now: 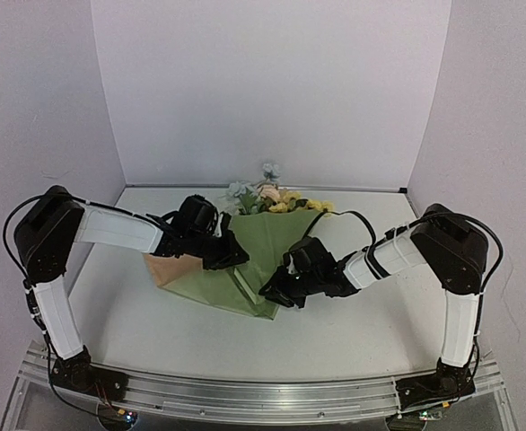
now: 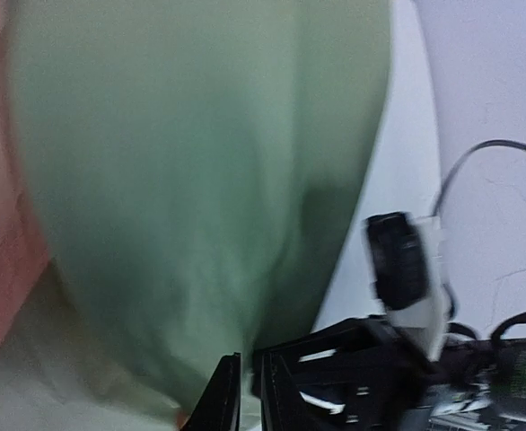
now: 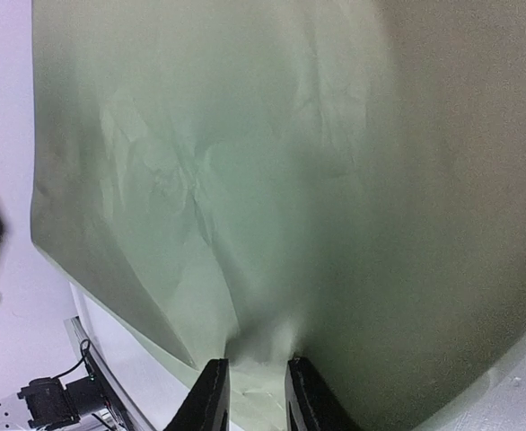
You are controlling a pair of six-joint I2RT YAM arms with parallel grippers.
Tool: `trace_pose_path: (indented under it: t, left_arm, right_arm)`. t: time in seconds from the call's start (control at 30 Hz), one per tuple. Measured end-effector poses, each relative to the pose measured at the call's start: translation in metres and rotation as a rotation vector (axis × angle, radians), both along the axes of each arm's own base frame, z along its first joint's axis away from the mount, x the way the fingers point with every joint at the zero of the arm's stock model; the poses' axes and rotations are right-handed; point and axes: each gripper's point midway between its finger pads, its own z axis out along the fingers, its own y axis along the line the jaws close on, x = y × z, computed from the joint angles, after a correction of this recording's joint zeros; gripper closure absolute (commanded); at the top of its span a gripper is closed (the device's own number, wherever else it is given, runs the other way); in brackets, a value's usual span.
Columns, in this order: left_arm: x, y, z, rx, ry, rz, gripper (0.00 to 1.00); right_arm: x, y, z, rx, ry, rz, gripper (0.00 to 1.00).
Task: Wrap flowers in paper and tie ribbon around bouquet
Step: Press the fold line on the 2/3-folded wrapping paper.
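The olive-green paper (image 1: pixel 261 241) lies folded over the flowers (image 1: pixel 267 196), whose blue, pink and yellow blooms stick out at its far rim; together they make a loose bouquet. A tan reverse flap (image 1: pixel 167 268) shows at the left. My left gripper (image 1: pixel 236 258) rests on the paper's middle. In the left wrist view its jaws (image 2: pixel 248 395) stand almost together with a pale sliver of paper (image 2: pixel 200 180) between them. My right gripper (image 1: pixel 274 293) is at the paper's near corner, and its jaws (image 3: pixel 258 395) pinch a bunched fold of paper (image 3: pixel 245 180). No ribbon shows in any view.
The white table (image 1: pixel 155 332) is boxed in by pale walls at the back and both sides. A metal rail (image 1: pixel 263 395) with the arm bases runs along the near edge. The right arm's wrist (image 2: pixel 402 260) sits close beside my left fingers.
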Motion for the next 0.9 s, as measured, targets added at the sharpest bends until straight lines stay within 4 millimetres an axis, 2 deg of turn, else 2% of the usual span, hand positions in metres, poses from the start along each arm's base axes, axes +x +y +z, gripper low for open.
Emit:
trace_pose_path:
  t: [0.1, 0.17, 0.23, 0.43, 0.53, 0.9]
  left_arm:
    - [-0.01, 0.016, -0.045, 0.051, 0.12, 0.038, 0.94]
    - [-0.012, 0.021, -0.063, 0.071, 0.161, 0.055, 0.96]
    - [-0.011, 0.023, -0.071, 0.076, 0.18, 0.066, 0.98]
    - [0.0, 0.021, -0.08, 0.078, 0.194, 0.077, 1.0]
    - [0.005, 0.018, -0.08, 0.079, 0.186, 0.083, 1.0]
    - [0.009, 0.018, -0.081, 0.082, 0.176, 0.08, 1.0]
  right_arm:
    - [0.0, 0.0, 0.0, 0.002, 0.005, -0.004, 0.76]
    - [0.0, 0.0, 0.0, 0.003, 0.007, -0.007, 0.76]
    - [0.0, 0.0, 0.0, 0.004, 0.011, -0.011, 0.75]
    - [0.006, -0.005, 0.001, 0.025, 0.044, -0.035, 0.75]
    - [0.017, -0.012, 0.0, 0.054, 0.07, -0.062, 0.75]
    - [0.077, -0.042, 0.002, 0.196, 0.141, -0.172, 0.75]
